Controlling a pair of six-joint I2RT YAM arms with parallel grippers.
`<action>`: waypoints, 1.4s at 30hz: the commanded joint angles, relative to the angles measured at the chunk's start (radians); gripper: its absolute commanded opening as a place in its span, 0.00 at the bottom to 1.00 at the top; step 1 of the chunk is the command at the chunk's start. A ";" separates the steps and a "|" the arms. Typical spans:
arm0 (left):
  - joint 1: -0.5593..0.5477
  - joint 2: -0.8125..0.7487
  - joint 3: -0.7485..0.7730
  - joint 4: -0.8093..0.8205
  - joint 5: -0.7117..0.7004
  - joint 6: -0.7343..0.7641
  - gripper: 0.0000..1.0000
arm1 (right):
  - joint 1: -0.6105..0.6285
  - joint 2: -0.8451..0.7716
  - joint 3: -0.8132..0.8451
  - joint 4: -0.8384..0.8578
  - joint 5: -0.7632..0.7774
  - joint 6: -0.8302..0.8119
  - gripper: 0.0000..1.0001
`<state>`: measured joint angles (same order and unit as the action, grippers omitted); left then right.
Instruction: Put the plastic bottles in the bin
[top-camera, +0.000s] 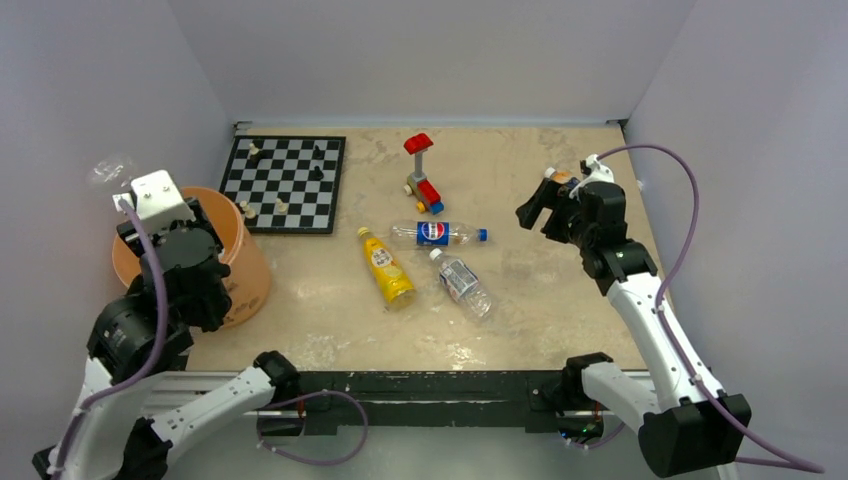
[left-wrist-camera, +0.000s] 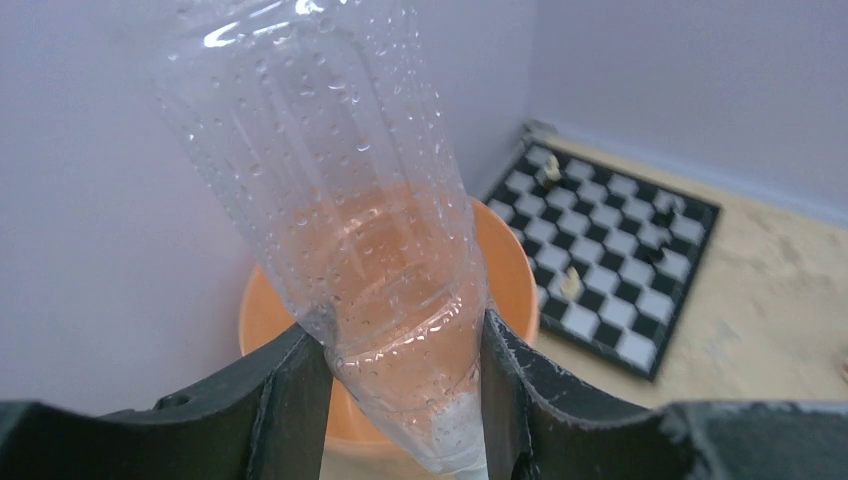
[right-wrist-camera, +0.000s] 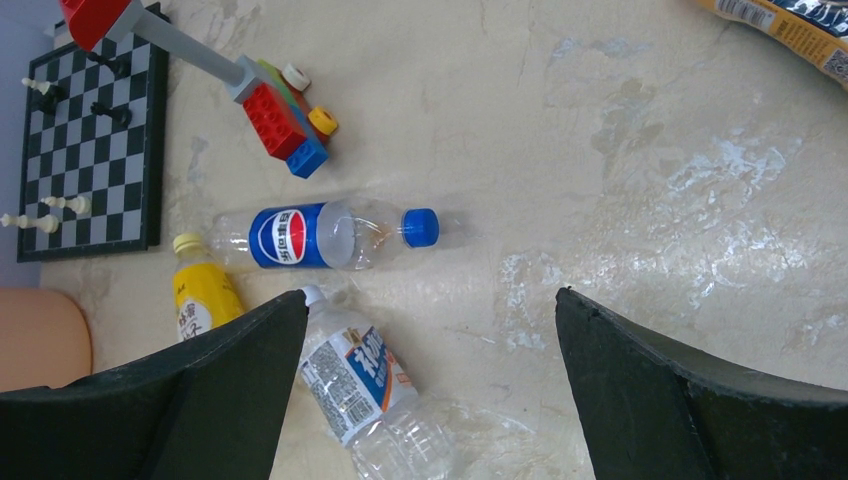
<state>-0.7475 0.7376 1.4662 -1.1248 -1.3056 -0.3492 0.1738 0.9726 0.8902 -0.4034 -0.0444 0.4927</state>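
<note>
Lying flat: four bottles (top-camera: 433, 233); fifth bottle (left-wrist-camera: 350, 250) held above one bin (top-camera: 250, 272).

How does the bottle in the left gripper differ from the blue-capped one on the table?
The held bottle is clamped in the left gripper, raised near the bin; the blue-capped bottle lies on its side on the table. The held bottle shows bare clear plastic with droplets; the blue-capped bottle wears a blue label. Both are clear plastic, and neither is in the bin.

Clear bottle (left-wrist-camera: 340, 200) above bin (left-wrist-camera: 508, 268); four bottles (top-camera: 437, 234) lie flat.
</note>
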 joint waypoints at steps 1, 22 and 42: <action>0.165 -0.071 -0.222 0.853 -0.090 0.712 0.00 | -0.002 0.018 0.051 0.018 -0.050 -0.011 0.99; 0.622 0.262 -0.117 0.253 0.240 0.100 0.00 | -0.002 -0.087 -0.002 -0.022 -0.065 -0.035 0.99; 0.350 0.260 0.021 -0.137 0.504 -0.220 1.00 | -0.002 -0.133 -0.014 -0.039 -0.008 -0.054 0.99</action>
<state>-0.2409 0.9985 1.4128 -1.1423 -0.9184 -0.4282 0.1738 0.8433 0.8913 -0.4667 -0.0700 0.4442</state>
